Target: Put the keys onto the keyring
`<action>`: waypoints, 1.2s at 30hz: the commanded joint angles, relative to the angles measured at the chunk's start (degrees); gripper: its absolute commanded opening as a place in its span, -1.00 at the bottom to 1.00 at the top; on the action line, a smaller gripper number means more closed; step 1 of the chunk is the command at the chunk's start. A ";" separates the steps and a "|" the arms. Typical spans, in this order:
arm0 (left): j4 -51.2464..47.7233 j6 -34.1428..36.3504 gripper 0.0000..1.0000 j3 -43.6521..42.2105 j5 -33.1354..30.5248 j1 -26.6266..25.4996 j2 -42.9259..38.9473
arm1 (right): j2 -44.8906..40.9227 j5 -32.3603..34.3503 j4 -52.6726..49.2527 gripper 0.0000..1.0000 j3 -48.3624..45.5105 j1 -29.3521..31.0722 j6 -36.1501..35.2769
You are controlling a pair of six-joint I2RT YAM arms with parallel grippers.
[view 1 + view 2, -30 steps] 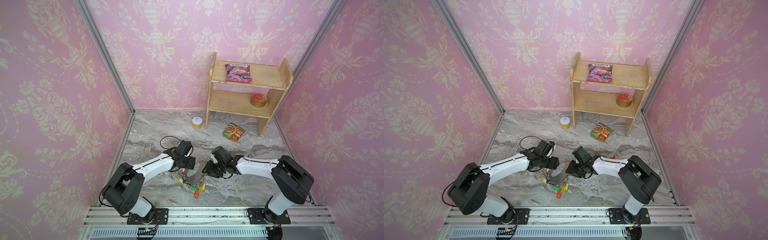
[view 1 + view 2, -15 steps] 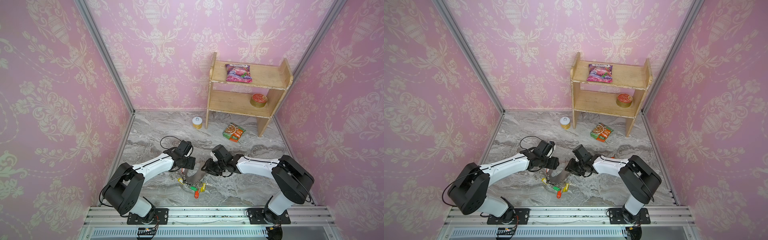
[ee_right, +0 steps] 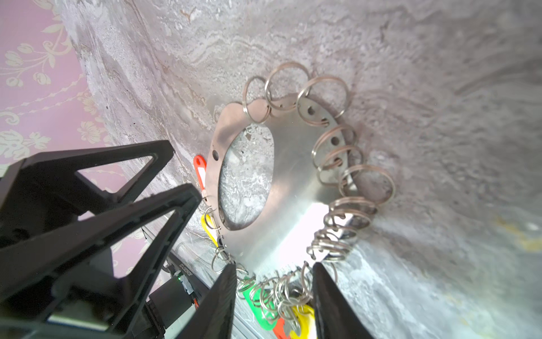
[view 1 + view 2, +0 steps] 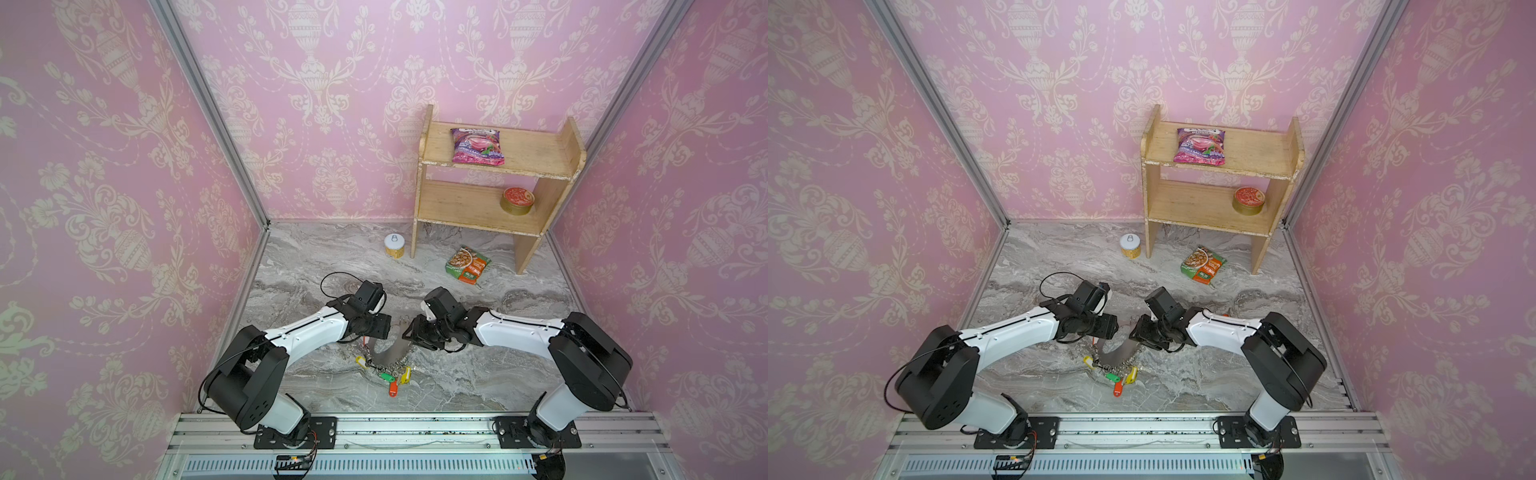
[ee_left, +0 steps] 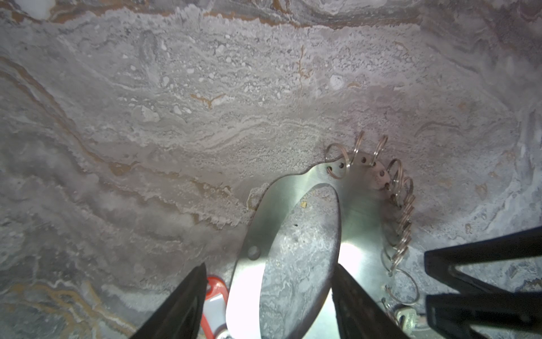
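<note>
Keyring (image 3: 293,182) on table (image 4: 478,374) between arms. Keys (image 4: 388,376) with green, yellow, orange tags bunched at near end, seemingly hung; most rings (image 3: 366,182) bare. Beside it red key (image 5: 215,305), attachment unclear. Left gripper (image 5: 269,265) spread astride keyring, no pinch; right gripper (image 3: 274,265) part-spread over rings, grip unclear.

Brushed, satin-grey metal for the keyring (image 3: 296,182), glossy plastic on the tags of the keys (image 3: 261,311), matt stone-look tabletop (image 5: 205,102), bare wood shelf (image 4: 478,203).
</note>
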 commanded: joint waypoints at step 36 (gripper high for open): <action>2.39 2.38 0.41 -4.23 -0.14 -0.26 -6.44 | 0.07 8.41 7.98 -0.36 -7.89 4.42 18.19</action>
